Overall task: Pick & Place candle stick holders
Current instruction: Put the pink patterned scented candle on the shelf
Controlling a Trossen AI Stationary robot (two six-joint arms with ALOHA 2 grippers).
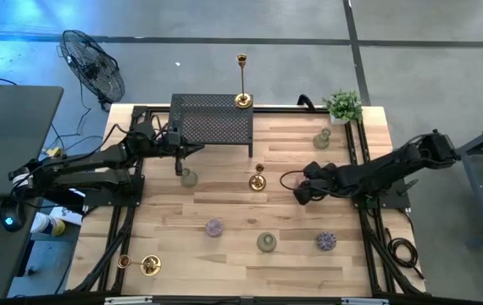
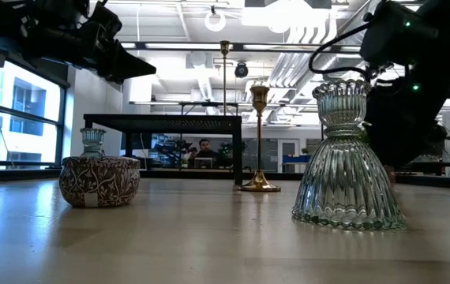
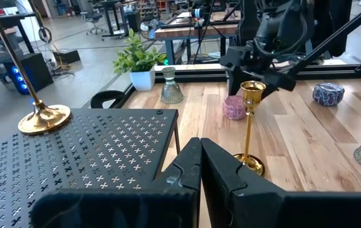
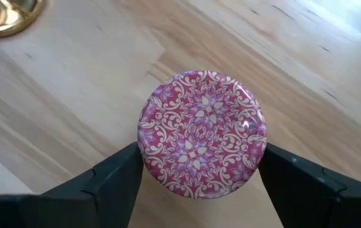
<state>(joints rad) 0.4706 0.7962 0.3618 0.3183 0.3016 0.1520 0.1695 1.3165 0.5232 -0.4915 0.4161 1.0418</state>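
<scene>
Right gripper [image 4: 199, 174] right of centre in high view, jaws spread either side of pink patterned round holder [image 4: 201, 134], fingers touching or just beside its rim, cannot tell which; holder sits on table [image 4: 73, 95]. Gold candlestick [image 1: 258, 179] upright just left of it. Left gripper [image 1: 192, 151] left of centre by black mesh rack [image 1: 212, 124], jaws pressed together, empty.

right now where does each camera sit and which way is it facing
High: overhead, straight down on the table; both arms show.
Low: table height, level across to the room; arms overhead.
Left wrist: behind the shut left tool, over the black rack.
Right wrist: looking down on the pink holder between the right tool fingers.
Shared: the gold candlestick shows in the left wrist, low and high views.
</scene>
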